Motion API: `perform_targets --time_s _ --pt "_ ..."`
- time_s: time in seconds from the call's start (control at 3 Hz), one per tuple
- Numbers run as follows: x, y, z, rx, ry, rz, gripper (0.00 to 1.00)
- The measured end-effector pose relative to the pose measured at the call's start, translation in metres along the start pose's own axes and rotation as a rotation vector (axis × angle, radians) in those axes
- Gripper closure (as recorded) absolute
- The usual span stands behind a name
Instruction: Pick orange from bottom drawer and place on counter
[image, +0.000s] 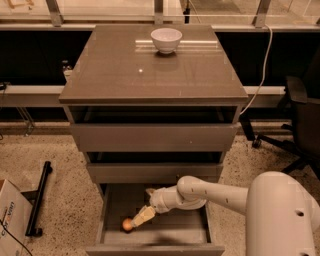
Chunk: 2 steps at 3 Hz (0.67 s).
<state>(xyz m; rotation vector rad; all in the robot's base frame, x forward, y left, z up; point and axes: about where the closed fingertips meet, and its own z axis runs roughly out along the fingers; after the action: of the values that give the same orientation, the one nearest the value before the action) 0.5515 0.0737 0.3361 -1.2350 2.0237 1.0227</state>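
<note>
In the camera view, the bottom drawer (105, 220) is pulled open. The orange (128, 224) lies on its floor, in the left part and near the front board. The end effector (143, 217) is down inside this drawer, with its tip just beside the orange on the right side, perhaps touching it. It is fully open, and it does not have hold of the fruit. The arm (210, 192) comes in low from the right, under the front of the middle drawer (155, 172).

For the progress, I judge that the drawer is open and the approach is close to finished. The grasp is not yet made. The lift, the carry upward and the placing are all left to do. The counter surface (150, 75) carries a white bowl (166, 40) near its back edge, and the wide part in front of the bowl looks to me a good place for the orange.

For the room, the side walls and front board of the drawer are close around the fruit, and the middle drawer front hangs just above the wrist. I think the way out must go forward first and then up, past the projecting edge of the top.
</note>
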Motion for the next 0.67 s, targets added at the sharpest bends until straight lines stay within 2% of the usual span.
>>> perform_targets --time_s 0.67 --pt "0.026 -0.020 0.026 -0.029 -0.017 0.076 0.00"
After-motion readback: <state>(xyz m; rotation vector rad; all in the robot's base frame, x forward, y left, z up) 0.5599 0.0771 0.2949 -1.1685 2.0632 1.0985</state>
